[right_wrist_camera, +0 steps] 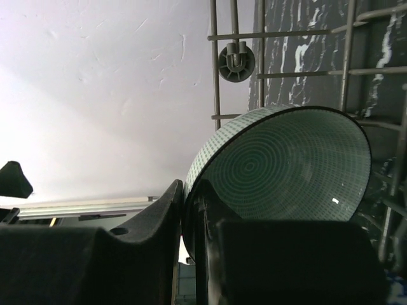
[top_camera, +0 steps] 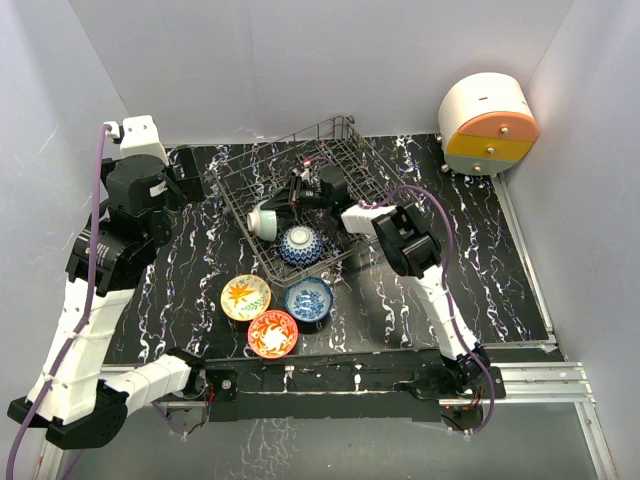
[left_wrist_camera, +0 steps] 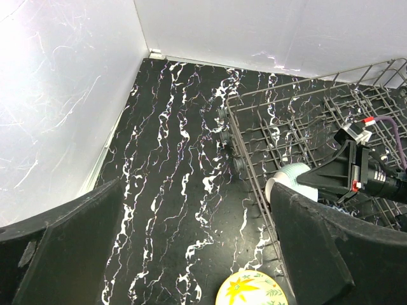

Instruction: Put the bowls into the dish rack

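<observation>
The dark wire dish rack (top_camera: 335, 140) stands at the back middle of the table. My right gripper (top_camera: 292, 200) is shut on the rim of the grey-green bowl (right_wrist_camera: 286, 165), which it holds on edge inside the rack (right_wrist_camera: 219, 76); its pale outside shows from above (top_camera: 262, 220) and in the left wrist view (left_wrist_camera: 289, 175). A blue-white bowl (top_camera: 300, 243) sits upside down at the rack's near corner. On the table lie the yellow-orange bowl (top_camera: 245, 296), another blue-white bowl (top_camera: 309, 298) and the orange-red bowl (top_camera: 272, 333). My left gripper (left_wrist_camera: 197, 254) is open and empty, left of the rack.
A round white-orange-yellow drawer unit (top_camera: 487, 125) stands at the back right. White walls close in the table on three sides. The yellow-orange bowl (left_wrist_camera: 254, 289) lies at the bottom edge of my left gripper's view, beside the rack's left side (left_wrist_camera: 254, 171).
</observation>
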Robot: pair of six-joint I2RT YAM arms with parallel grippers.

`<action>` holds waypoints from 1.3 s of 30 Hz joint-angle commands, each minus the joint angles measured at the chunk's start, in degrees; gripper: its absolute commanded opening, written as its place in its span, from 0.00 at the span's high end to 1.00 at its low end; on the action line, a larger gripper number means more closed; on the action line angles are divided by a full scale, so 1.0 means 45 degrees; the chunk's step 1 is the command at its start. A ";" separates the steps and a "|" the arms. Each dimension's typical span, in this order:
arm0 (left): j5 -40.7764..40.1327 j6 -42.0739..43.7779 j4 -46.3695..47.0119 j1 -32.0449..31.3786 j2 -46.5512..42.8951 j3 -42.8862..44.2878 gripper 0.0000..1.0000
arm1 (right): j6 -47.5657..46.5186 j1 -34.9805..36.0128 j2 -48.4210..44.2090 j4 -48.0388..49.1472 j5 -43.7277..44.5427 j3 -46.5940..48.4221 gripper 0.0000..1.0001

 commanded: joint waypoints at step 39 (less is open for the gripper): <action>0.0119 0.0153 0.0508 -0.0050 0.0236 -0.0345 0.03 | -0.9359 -0.0991 -0.0296 -1.0733 0.2944 0.4447 0.56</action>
